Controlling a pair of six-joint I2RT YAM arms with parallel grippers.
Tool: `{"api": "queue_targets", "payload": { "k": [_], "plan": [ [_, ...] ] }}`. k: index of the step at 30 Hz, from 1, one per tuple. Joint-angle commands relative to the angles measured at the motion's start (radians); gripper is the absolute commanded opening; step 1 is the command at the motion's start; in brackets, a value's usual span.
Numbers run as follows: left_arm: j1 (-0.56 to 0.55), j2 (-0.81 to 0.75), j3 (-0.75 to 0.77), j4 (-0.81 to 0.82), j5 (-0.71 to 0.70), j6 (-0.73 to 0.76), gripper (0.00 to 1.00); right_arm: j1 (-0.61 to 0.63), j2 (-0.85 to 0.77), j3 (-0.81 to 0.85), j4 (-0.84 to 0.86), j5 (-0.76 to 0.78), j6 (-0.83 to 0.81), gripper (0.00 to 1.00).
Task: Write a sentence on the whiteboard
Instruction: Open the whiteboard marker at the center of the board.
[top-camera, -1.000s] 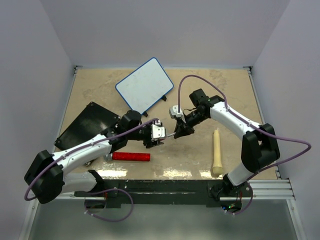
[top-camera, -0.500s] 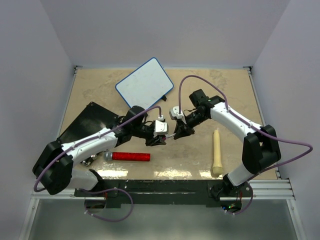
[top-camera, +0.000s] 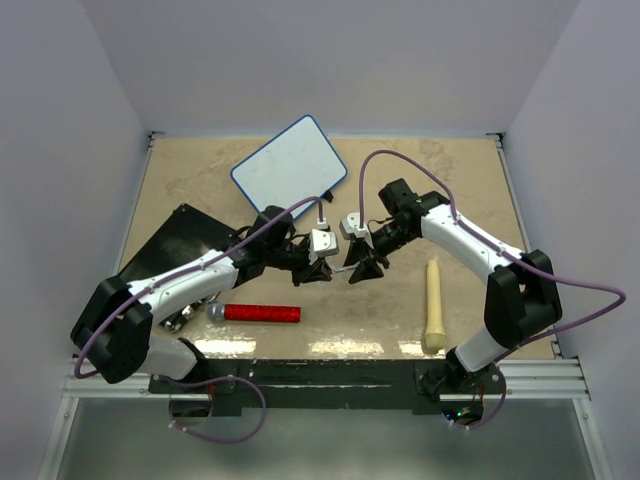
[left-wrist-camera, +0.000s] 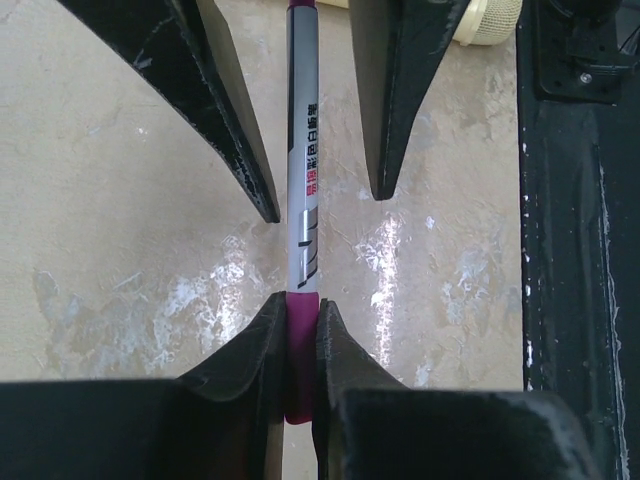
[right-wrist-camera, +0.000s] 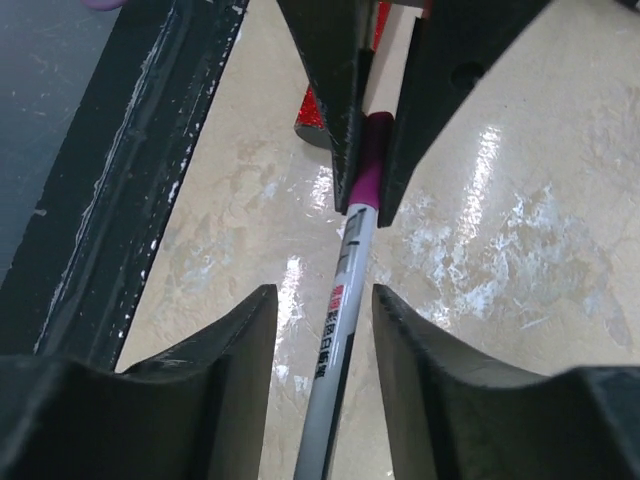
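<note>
- At the middle of the worktop (top-camera: 450, 180): left gripper (left-wrist-camera: 298, 312) clamped on purple end of marker (left-wrist-camera: 303, 200); right gripper (right-wrist-camera: 325, 300) spread open astride the barrel.
- Farther back, left of both, well apart: whiteboard (top-camera: 290, 168).

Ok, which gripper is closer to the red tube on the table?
Left. The left gripper, shut on the cap of the pen, is just beyond the red tube, near its right end. The right gripper, open around the barrel, is farther right.
</note>
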Motion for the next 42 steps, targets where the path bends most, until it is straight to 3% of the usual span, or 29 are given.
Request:
{"api": "queue_targets", "payload": {
  "k": [1, 2, 5, 14, 30, 37, 42],
  "plan": [
    [-0.005, -0.041, 0.024, 0.014, -0.046, 0.036, 0.0, 0.006, -0.007, 0.033, -0.01, -0.086, 0.003, 0.51],
    [-0.005, -0.046, 0.021, 0.023, -0.061, 0.039, 0.0, 0.006, 0.001, 0.036, 0.0, -0.09, 0.046, 0.57],
    [-0.005, -0.06, 0.018, 0.017, -0.077, 0.05, 0.0, 0.006, 0.02, 0.041, 0.053, -0.089, 0.144, 0.6],
    [-0.005, -0.037, 0.041, -0.05, -0.143, 0.084, 0.0, 0.005, 0.017, 0.023, 0.227, -0.06, 0.394, 0.57],
    [-0.003, -0.039, 0.052, -0.069, -0.17, 0.099, 0.0, 0.054, 0.072, 0.018, 0.276, -0.021, 0.468, 0.51],
    [-0.005, -0.043, 0.049, -0.066, -0.167, 0.099, 0.0, 0.069, 0.096, 0.026, 0.27, -0.001, 0.468, 0.42],
    [-0.003, -0.046, 0.044, -0.062, -0.164, 0.099, 0.0, 0.074, 0.107, 0.033, 0.267, 0.003, 0.47, 0.27]
  ]
}}
